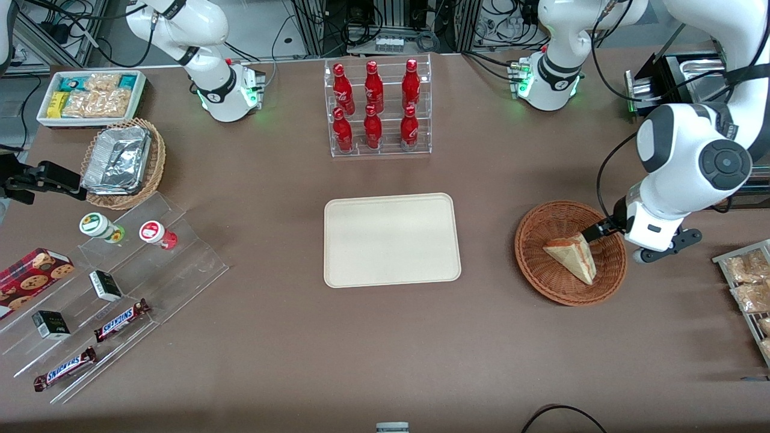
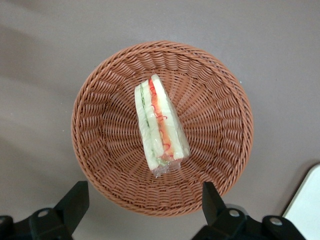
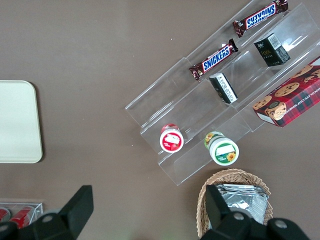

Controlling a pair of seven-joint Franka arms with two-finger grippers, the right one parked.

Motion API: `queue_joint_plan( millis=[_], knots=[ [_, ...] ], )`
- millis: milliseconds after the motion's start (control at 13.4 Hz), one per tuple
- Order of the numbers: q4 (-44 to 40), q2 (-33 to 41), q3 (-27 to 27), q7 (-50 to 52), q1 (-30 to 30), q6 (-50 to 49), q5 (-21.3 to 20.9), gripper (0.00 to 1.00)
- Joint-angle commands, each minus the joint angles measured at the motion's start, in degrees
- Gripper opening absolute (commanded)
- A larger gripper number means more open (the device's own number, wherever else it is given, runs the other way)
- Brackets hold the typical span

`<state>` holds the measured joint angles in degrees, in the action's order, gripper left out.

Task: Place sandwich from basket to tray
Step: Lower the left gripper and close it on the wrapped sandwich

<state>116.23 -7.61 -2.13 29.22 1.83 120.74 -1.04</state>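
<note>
The sandwich, a wrapped wedge of pale bread with red and green filling, lies in the round reddish-brown basket. My gripper hovers open above the basket's rim on the working arm's side, its fingers apart and holding nothing. It is clear of the sandwich. The cream tray lies flat beside the basket, toward the parked arm's end, with nothing on it.
A clear rack of red bottles stands farther from the front camera than the tray. A wire rack of bagged snacks sits at the working arm's end. A tan basket of foil containers and a snack stand lie toward the parked arm's end.
</note>
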Motion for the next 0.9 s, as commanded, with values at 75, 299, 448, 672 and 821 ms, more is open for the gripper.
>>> queue_joint_plan(
  millis=[75, 299, 448, 672, 821],
  knots=[
    [2.7, 0.1, -0.5, 7.6, -0.4, 4.3, -0.5, 1.0],
    [3.3, -1.4, -0.4, 10.8, -0.2, 5.6, -0.5, 1.0],
    [6.3, -1.8, -0.5, 11.7, -0.1, 10.0, -0.5, 1.0],
    [9.0, -3.2, -0.5, 12.1, -0.1, 15.6, -0.5, 1.0],
    [8.8, -4.3, -0.5, 13.0, -0.1, 16.7, -0.4, 1.0]
  ],
)
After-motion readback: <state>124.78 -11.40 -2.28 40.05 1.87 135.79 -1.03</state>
